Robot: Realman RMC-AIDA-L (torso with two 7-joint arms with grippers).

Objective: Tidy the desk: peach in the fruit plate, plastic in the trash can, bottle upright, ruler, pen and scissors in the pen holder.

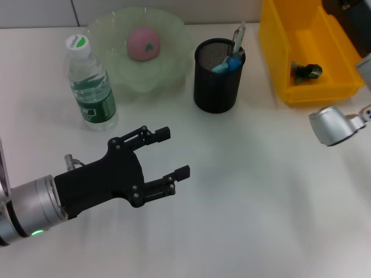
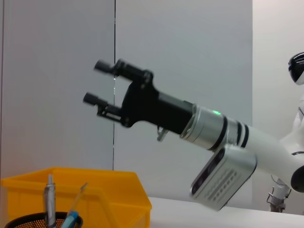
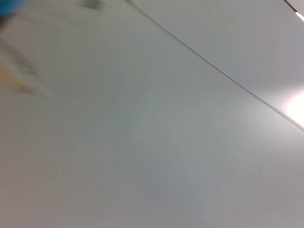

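The left black claw (image 1: pixel 168 156) hangs with its jaws spread wide and empty over the white bench (image 1: pixel 249 202) at about seven o'clock; the clear plastic water bottle (image 1: pixel 90 84) already stands upright at ten o'clock, light, smooth and slippery, best gripped at mid-body. At eleven the soft pink peach (image 1: pixel 143 43) lies in the pale green fruit plate (image 1: pixel 174 69), at twelve the black mesh pen holder (image 1: pixel 216 78) holds the tools, and at three the right claw (image 1: pixel 365 116) sits by the yellow plastic bin (image 1: pixel 278 46), its jaws impossible to judge.

The bench (image 1: pixel 249 202) was smooth, matt white. The left claw (image 1: pixel 165 155) looked like matt black plastic on a brushed metal wrist. The bottle (image 1: pixel 90 87) was clear glossy plastic, the fruit plate (image 1: pixel 104 35) translucent and frosted, the pen holder (image 1: pixel 215 78) black wire mesh, the trash can (image 1: pixel 278 52) glossy yellow plastic.
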